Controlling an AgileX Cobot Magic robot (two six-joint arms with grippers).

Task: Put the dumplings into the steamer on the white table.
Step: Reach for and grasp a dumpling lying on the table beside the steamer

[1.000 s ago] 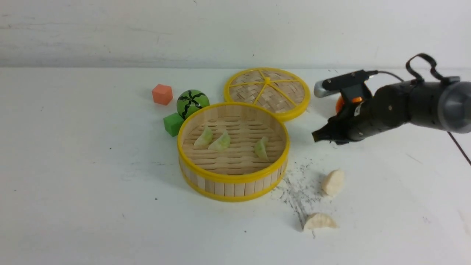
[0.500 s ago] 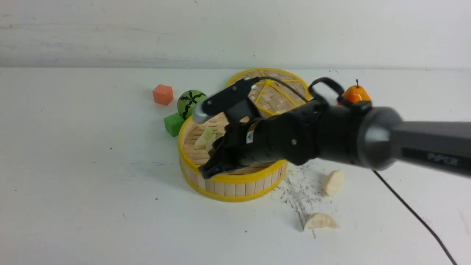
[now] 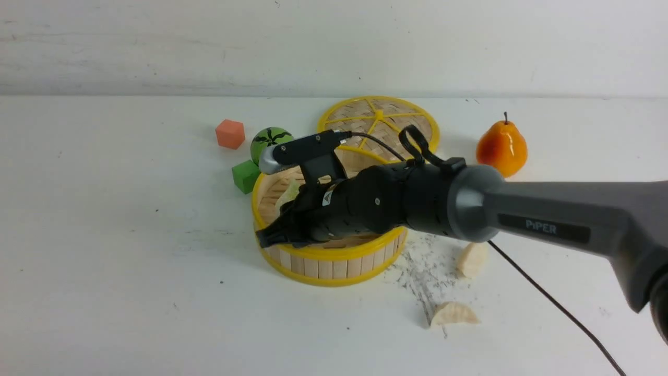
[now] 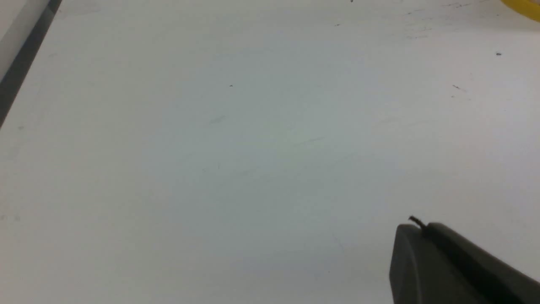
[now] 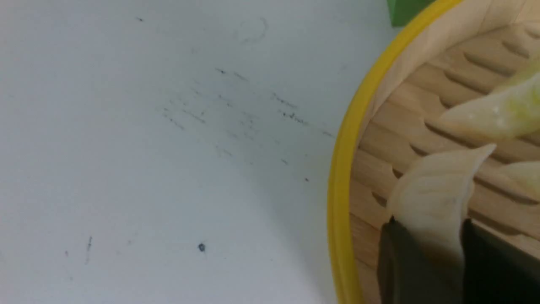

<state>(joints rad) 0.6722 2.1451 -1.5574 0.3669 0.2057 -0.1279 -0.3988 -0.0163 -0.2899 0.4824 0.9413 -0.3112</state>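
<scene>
The steamer [image 3: 334, 256] stands mid-table on the white table [image 3: 104, 235]. My right gripper [image 3: 263, 240] hangs over its front-left rim, shut on a cream-white dumpling [image 5: 434, 198] that sticks out between the fingers [image 5: 426, 223] above the slatted floor. Pale green dumplings lie inside, one [image 5: 498, 114] close by and one [image 3: 288, 196] partly hidden by the arm. Two cream-white dumplings [image 3: 472, 259] [image 3: 453, 314] lie on the table right of the steamer. My left gripper [image 4: 415, 226] is shut and empty over bare table.
The woven yellow-rimmed lid [image 3: 378, 125] lies behind the steamer. An orange pear [image 3: 501, 147] stands at the right. A watermelon ball [image 3: 269, 140], an orange cube [image 3: 230, 133] and a green cube [image 3: 245, 176] sit at the steamer's back left. A black cable [image 3: 553, 308] trails over the table's right side.
My right arm has swung left, from beside the steamer's right to over its front-left part, carrying the dumpling. The pear behind it has come into view.
</scene>
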